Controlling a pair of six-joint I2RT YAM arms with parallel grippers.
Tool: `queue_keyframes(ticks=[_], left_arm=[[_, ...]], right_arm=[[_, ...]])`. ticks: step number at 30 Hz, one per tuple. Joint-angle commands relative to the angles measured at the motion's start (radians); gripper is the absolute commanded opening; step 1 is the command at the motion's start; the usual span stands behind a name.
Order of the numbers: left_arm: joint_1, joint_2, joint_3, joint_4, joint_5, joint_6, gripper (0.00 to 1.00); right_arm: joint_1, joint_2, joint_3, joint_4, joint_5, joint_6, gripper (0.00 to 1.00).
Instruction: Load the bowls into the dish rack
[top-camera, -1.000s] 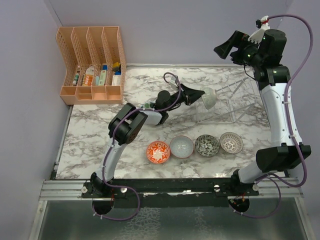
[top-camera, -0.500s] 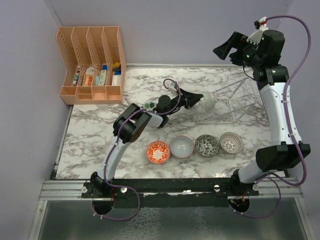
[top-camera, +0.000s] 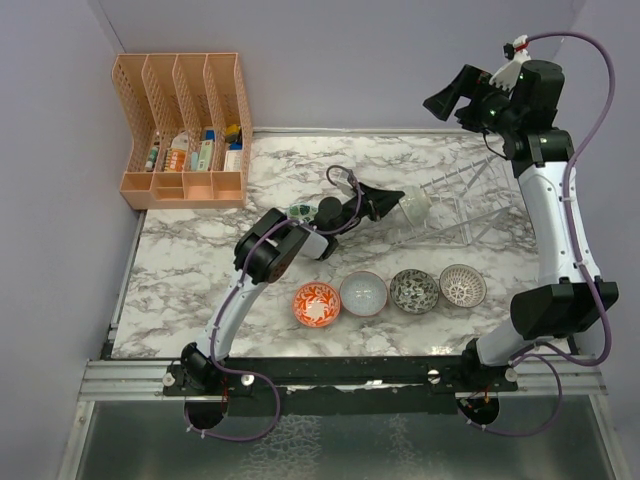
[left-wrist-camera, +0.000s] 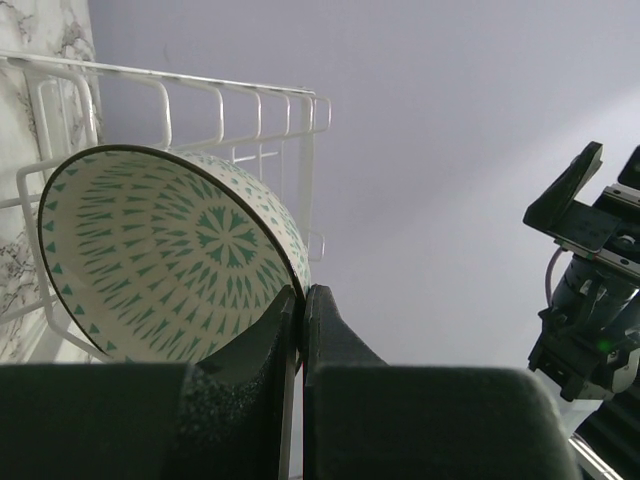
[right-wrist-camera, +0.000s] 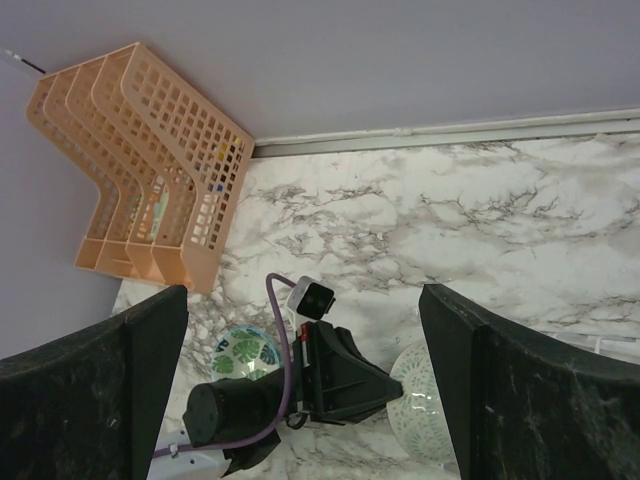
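Observation:
My left gripper (top-camera: 398, 203) is shut on the rim of the pale green bowl (top-camera: 414, 205) and holds it tilted on edge at the left end of the dish rack (top-camera: 455, 205). In the left wrist view the fingers (left-wrist-camera: 268, 340) pinch the bowl's wall (left-wrist-camera: 170, 260), with the rack's ribs (left-wrist-camera: 200, 110) behind. The red-orange (top-camera: 316, 303), light blue-grey (top-camera: 363, 293), dark speckled (top-camera: 414, 290) and pink-white lattice (top-camera: 462, 285) bowls stand in a row near the front. The green-leaf bowl (right-wrist-camera: 243, 350) sits beside the left arm. My right gripper (top-camera: 447, 98) is open and empty, high above the rack.
The orange file organizer (top-camera: 185, 130) with small items stands at the back left, and also shows in the right wrist view (right-wrist-camera: 150, 170). The left arm's forearm (top-camera: 300, 235) stretches across the table's middle. Walls close the left, back and right sides.
My left arm's elbow has swung to the right and farther in. The pale green bowl has dropped slightly at the rack's left end. The right arm has barely moved.

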Motion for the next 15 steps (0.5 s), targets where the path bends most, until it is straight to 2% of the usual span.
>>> queue_keyframes(ticks=[1, 9, 15], left_arm=[[-0.007, 0.024, 0.059, 0.154, -0.034, -0.035, 0.0], [-0.008, 0.039, 0.087, 0.167, -0.032, -0.056, 0.0], [-0.013, 0.018, 0.115, 0.031, 0.06, -0.027, 0.0]], right_arm=[[-0.005, 0.017, 0.003, 0.011, -0.029, -0.007, 1.0], [-0.005, 0.026, 0.021, -0.011, -0.017, -0.02, 1.0], [-0.005, 0.035, 0.017, -0.015, -0.038, -0.009, 1.0]])
